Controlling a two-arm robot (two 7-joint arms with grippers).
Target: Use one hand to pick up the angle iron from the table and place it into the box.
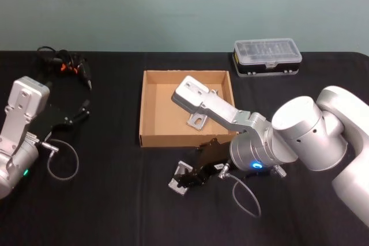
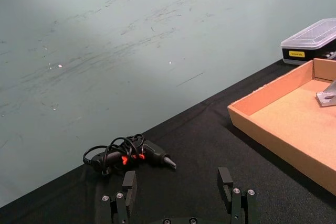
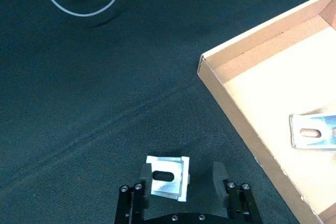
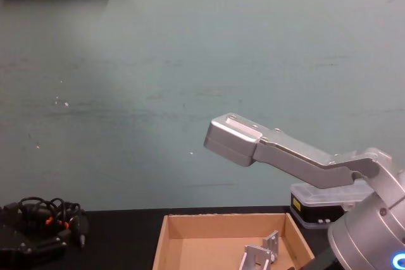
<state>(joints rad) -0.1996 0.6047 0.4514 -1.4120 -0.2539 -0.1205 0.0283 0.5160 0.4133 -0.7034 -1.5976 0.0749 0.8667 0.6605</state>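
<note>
the angle iron (image 3: 167,178) lies on the counter (image 1: 115,205), toward its near edge and just in front of the near wall of the box (image 1: 142,113). my right end effector (image 3: 182,176) is low over it with its fingers (image 3: 146,174) spread: one is at the piece's edge, the other stands clear on its opposite side, so nothing is pinched. inside the box rests a second angle iron (image 1: 197,120). my left end effector (image 2: 177,184) is parked near the counter's left edge, spread and empty. a plastic case (image 1: 267,57) sits at the far edge.
</note>
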